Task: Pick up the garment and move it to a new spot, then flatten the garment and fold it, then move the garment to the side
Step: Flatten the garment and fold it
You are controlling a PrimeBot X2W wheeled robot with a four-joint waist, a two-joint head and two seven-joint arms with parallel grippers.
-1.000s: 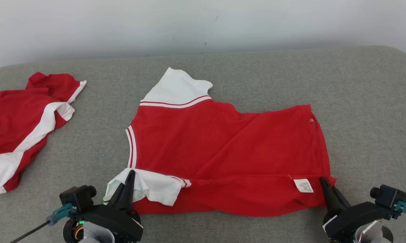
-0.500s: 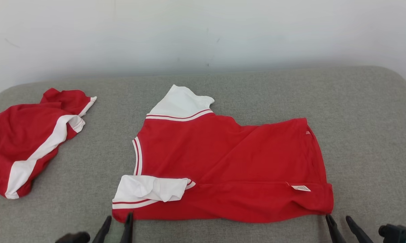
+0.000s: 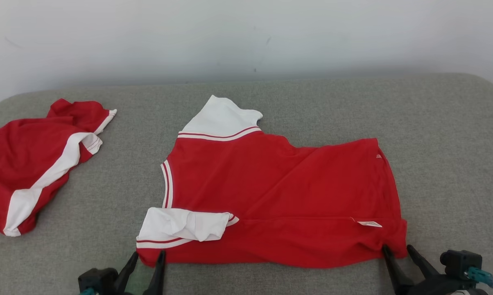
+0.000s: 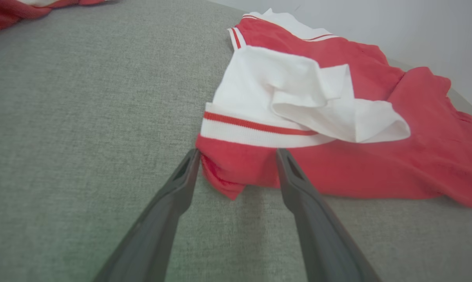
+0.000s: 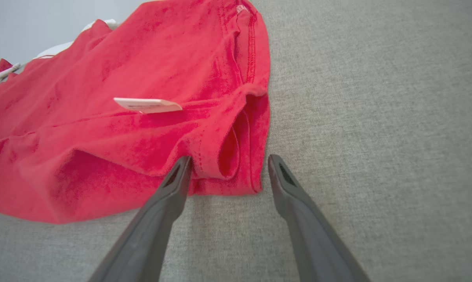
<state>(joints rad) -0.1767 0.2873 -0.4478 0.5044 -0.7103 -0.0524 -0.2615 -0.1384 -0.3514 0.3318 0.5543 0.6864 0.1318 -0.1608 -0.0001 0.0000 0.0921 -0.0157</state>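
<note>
Red with white sleeves, the garment (image 3: pixel 279 196) is spread across the middle of the grey fabric worktop (image 3: pixel 443 155), folded over along its near edge. Its near sleeve corner is flanked by the parted, empty jaws of the left gripper (image 4: pixel 238 152), and its near hem corner by those of the right gripper (image 5: pixel 228 158). Both grippers are held low, fingers pointed away from the robot.

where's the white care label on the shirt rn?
Head view: the white care label sits on the near folded edge of the red shirt, toward the robot's right, just left of and beyond the open right claw.
</note>
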